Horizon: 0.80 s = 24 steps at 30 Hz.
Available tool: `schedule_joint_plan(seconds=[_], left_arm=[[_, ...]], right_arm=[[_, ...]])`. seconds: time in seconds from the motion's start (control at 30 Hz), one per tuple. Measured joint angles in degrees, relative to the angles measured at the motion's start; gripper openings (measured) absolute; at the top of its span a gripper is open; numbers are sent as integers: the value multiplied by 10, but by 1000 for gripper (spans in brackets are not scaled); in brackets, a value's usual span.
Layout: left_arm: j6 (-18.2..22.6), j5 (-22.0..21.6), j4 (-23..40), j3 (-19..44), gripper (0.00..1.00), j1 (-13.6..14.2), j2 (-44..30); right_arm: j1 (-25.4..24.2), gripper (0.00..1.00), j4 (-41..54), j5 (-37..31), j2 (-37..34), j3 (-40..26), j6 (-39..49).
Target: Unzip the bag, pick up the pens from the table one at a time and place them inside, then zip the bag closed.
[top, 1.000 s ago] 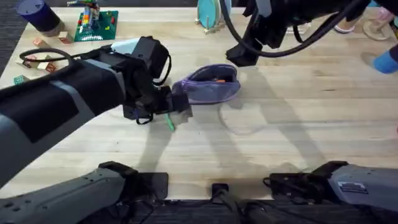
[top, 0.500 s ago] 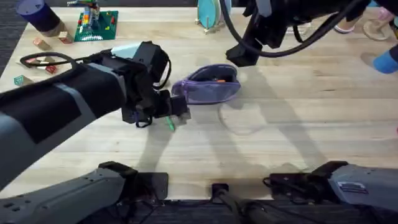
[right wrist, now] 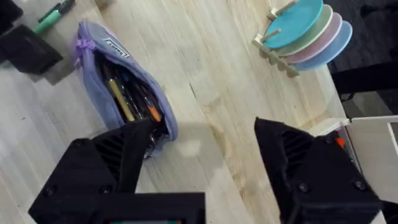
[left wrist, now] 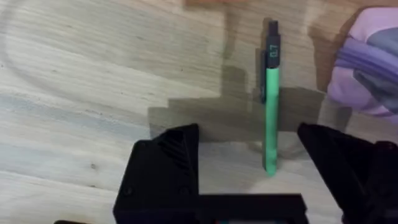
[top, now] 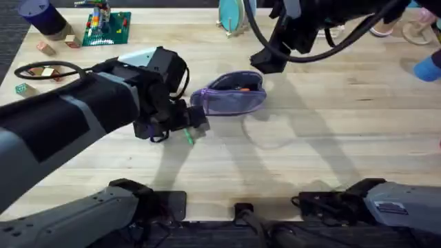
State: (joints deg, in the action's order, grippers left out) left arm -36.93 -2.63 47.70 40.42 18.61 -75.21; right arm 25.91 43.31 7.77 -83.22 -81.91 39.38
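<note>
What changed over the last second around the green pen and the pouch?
Little. The left claw drifted slightly toward the near side of the table, staying open over the green pen, which has not moved and is not yet gripped. The open purple pouch, with pens already inside, and the right claw, open above it, stayed as they were.

- The bag [top: 231, 96]: a lilac fabric pouch lying on its side just above the middle of the overhead frame, unzipped, with pens [right wrist: 127, 96] visible inside.
- The green pen [left wrist: 272, 106]: slim, bright green with a dark tip, flat on the table [top: 331, 138], just left of the bag.
</note>
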Motion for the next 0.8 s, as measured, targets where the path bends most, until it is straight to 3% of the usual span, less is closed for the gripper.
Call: schedule_joint_plan(seconds=[0.2,0.23,0.43,0.57,0.7,0.8], left_arm=[[-8,-3,-8,-6,994,0,7],[-9,-4,-8,-7,957,0,7],[-12,-12,-6,-7,668,0,7],[-16,-9,-11,-7,324,0,7],[-17,0,-17,-7,67,0,7],[-17,1,-17,-7,46,0,9]], right_arm=[[0,996,0,0,0,0,-5],[0,996,1,0,0,0,-5],[0,996,1,0,0,0,-5],[0,996,1,0,0,0,-5],[0,995,1,0,0,0,-6],[0,996,1,0,0,0,-6]])
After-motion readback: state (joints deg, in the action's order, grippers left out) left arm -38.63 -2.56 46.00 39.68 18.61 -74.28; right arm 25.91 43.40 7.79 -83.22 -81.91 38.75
